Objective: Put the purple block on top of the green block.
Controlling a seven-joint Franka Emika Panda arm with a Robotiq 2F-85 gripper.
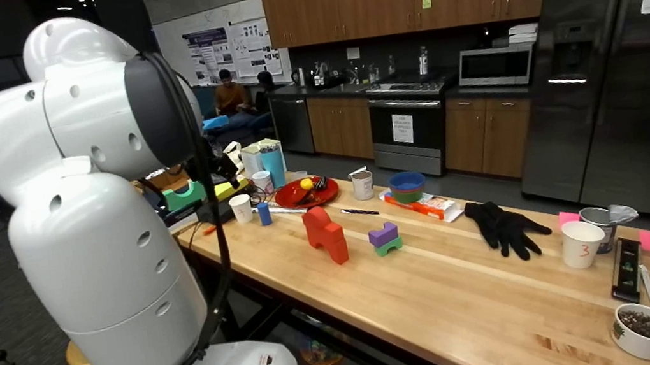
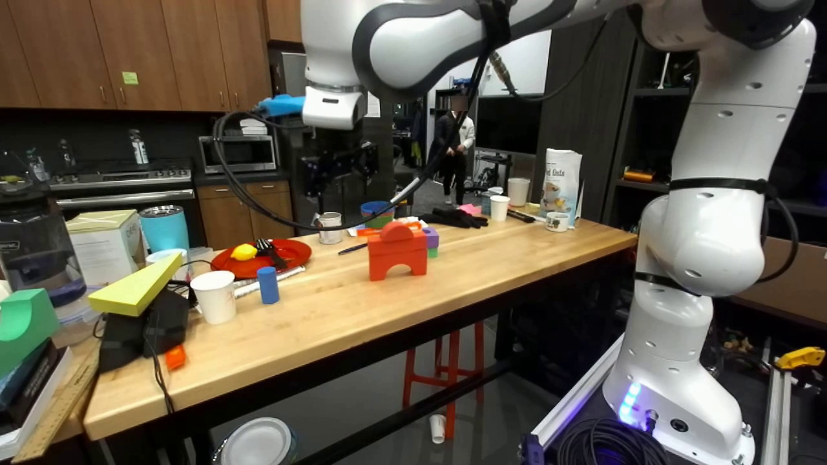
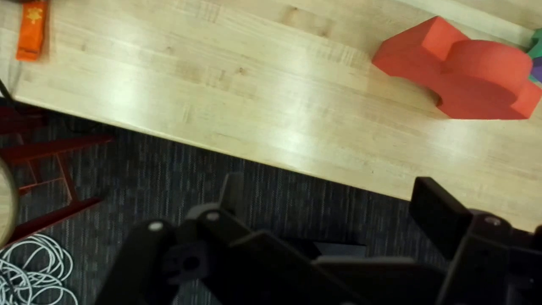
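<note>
On the wooden table the purple block (image 1: pixel 383 235) lies on top of the green block (image 1: pixel 390 246), its notched side up; in an exterior view the purple block (image 2: pixel 431 237) and green block (image 2: pixel 433 252) are partly behind the red blocks. At the right edge of the wrist view only slivers of the purple block (image 3: pixel 537 68) and green block (image 3: pixel 537 44) show. My gripper (image 3: pixel 330 195) is open, fingers wide apart, with nothing between them. It hangs above the table's near edge, well away from both blocks.
A red arch with a half-round piece (image 2: pixel 397 252) stands close to the stacked blocks. Around them are a blue cylinder (image 1: pixel 264 213), a red plate (image 1: pixel 283 199), a pen (image 1: pixel 359 211), a black glove (image 1: pixel 502 227) and a paper cup (image 2: pixel 215 297). Cables hang from the arm.
</note>
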